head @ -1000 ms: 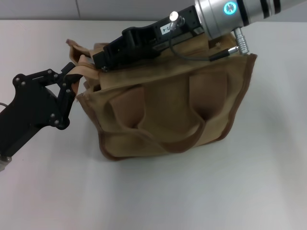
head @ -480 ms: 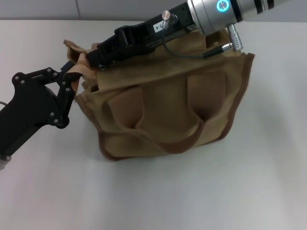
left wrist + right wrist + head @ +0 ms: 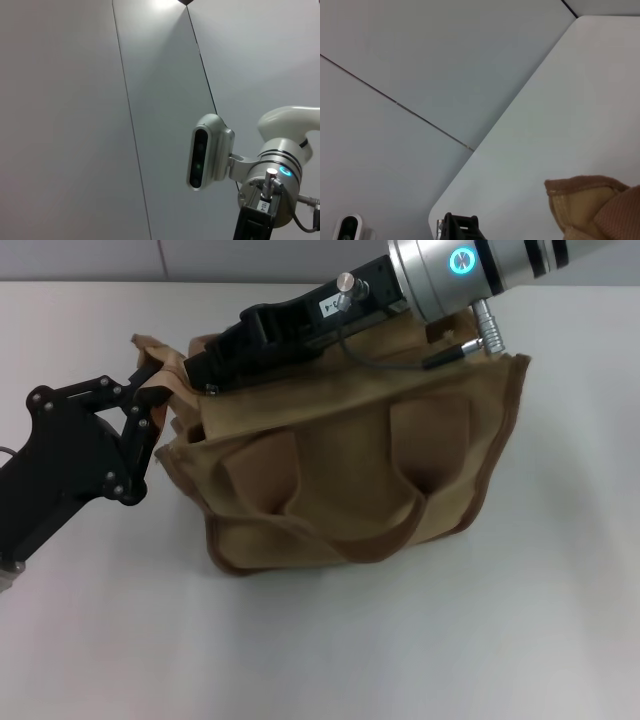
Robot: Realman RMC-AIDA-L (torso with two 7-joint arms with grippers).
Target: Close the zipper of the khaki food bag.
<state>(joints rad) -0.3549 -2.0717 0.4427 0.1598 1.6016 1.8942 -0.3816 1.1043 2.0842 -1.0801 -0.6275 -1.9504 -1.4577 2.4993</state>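
The khaki food bag (image 3: 350, 480) stands mid-table with one handle hanging down the near side. My right gripper (image 3: 200, 370) lies along the bag's top panel and reaches its left end, fingers partly open low on the zipper line. It covers most of the zipper, and the pull tab is hidden at its fingertips. My left gripper (image 3: 150, 405) is at the bag's left end, shut on a fold of tan fabric (image 3: 165, 388) there. In the right wrist view a corner of the bag (image 3: 587, 200) shows.
The white table (image 3: 400, 640) spreads around the bag, with a wall behind it. The left wrist view shows only the wall, the right wrist camera (image 3: 207, 157) and the right arm's wrist (image 3: 272, 187).
My right gripper has slid leftward along the bag's top toward its left end. The left gripper and the fabric it holds have risen slightly.
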